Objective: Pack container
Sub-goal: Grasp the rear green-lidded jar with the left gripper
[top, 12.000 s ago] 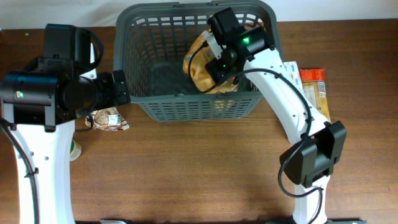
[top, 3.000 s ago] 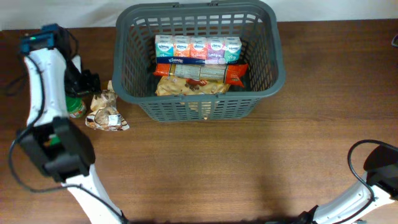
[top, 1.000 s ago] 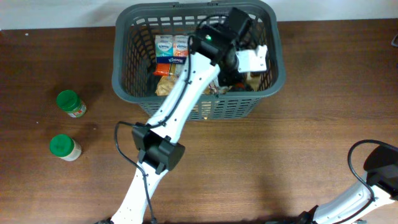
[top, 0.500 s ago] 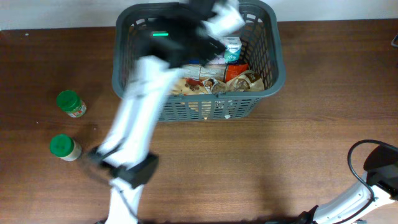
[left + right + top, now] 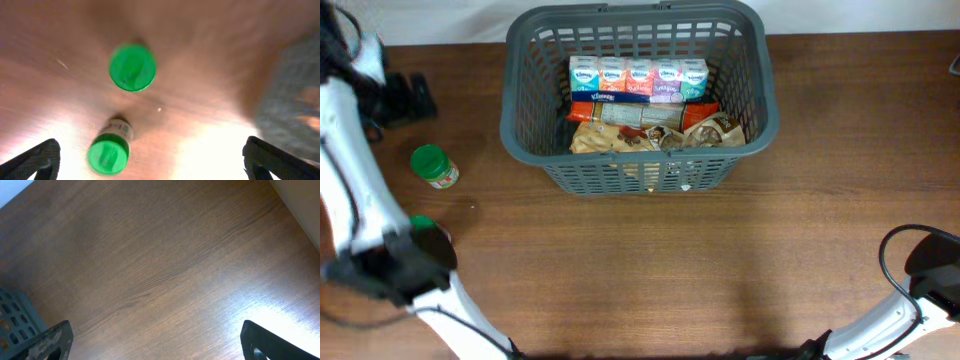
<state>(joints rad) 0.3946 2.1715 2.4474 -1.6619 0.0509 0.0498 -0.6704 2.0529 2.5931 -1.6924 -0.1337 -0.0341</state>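
The dark grey basket [image 5: 520, 110] stands at the table's back centre. It holds a row of tissue packs [image 5: 638, 78], a long packet [image 5: 642, 113] and crinkled snack bags [image 5: 705, 133]. My left gripper [image 5: 415, 98] is at the far left edge, open and empty. In the left wrist view the left gripper [image 5: 157, 167] hovers over two green-lidded jars [image 5: 132, 67] [image 5: 107, 155], with the basket [image 5: 295, 100] blurred at the right. My right gripper [image 5: 160, 347] is open and empty over bare wood, with a basket corner [image 5: 12, 312] at the lower left.
One green-lidded jar [image 5: 433, 165] stands left of the basket. A second jar [image 5: 420, 222] is partly hidden by my left arm. The right arm's base and cable [image 5: 920, 270] sit at the bottom right corner.
My left arm has swung out of the basket to the far left edge of the table. A snack bag now lies in the basket's right part.
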